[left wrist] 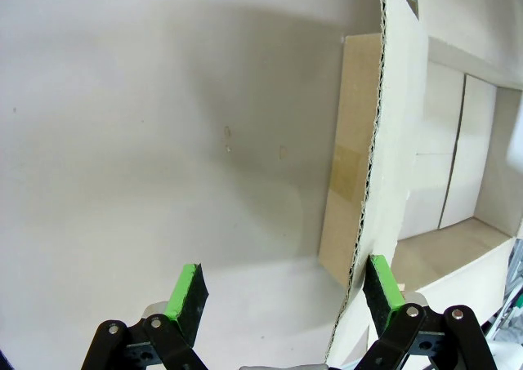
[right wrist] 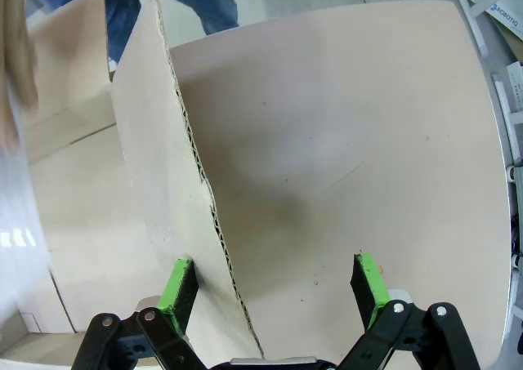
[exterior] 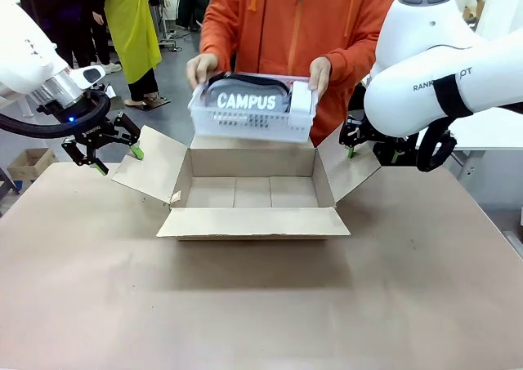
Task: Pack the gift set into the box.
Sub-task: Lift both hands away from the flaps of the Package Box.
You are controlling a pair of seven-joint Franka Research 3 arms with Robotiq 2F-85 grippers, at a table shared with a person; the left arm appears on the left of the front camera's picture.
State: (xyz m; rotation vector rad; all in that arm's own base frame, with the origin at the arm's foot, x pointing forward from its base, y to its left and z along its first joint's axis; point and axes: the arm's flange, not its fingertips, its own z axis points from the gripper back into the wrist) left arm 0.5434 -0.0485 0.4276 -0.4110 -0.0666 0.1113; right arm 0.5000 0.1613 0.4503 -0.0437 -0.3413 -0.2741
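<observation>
A held basket (exterior: 245, 127) with the gift set (exterior: 248, 101) hangs over our box (exterior: 253, 222); left gripper (left wrist: 284, 284) and right gripper (right wrist: 274, 278) gape. Each straddles 1 flap edge (left wrist: 372, 182).

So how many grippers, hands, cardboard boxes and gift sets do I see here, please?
Grippers: 2, left gripper, right gripper
Hands: 2, one hand, other hand
Cardboard boxes: 2, large box, small box
Gift set: 1
Total: 7

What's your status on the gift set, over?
Left hand open, astride left flap. Right hand open, astride right flap. Person holds gift set in basket above open box. No flap over the opening.
</observation>
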